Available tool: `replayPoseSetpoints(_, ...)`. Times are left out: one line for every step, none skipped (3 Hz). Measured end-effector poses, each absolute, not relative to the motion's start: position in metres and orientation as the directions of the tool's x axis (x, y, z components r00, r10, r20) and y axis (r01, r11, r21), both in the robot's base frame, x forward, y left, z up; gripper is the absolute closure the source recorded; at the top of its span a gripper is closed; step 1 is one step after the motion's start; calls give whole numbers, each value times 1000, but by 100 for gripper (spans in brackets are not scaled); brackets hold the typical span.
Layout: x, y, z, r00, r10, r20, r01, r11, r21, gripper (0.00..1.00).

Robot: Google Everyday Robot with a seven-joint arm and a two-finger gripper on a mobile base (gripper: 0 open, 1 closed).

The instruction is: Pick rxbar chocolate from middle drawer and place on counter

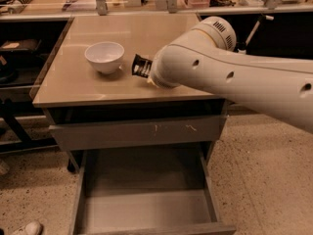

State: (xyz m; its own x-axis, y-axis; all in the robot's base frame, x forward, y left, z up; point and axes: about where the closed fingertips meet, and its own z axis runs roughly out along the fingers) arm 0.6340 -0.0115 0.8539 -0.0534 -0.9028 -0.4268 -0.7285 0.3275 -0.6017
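The rxbar chocolate [142, 65], a small dark bar with a pale patch of print, is tilted just above the counter [161, 33], right of the white bowl [104, 57]. My gripper [149, 76] is at the bar's right end, mostly hidden behind my large white arm [230, 67], and is shut on the bar. The middle drawer [146, 212] is pulled open below the counter, and its grey floor shows nothing on it.
A closed grey drawer front with scratch marks [137, 131] sits above the open drawer. Dark side shelves [19, 58] flank the counter on the left. More benches with clutter stand behind. A shoe [27, 228] is at the bottom left on the speckled floor.
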Motion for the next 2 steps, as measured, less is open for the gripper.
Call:
replayPoseSetpoints(661,-6,831,-50,-897,-439,-758,320,-568,100)
replayPoseSetpoints(662,-3,828,-46,-899,-436,-766,312,-562,81)
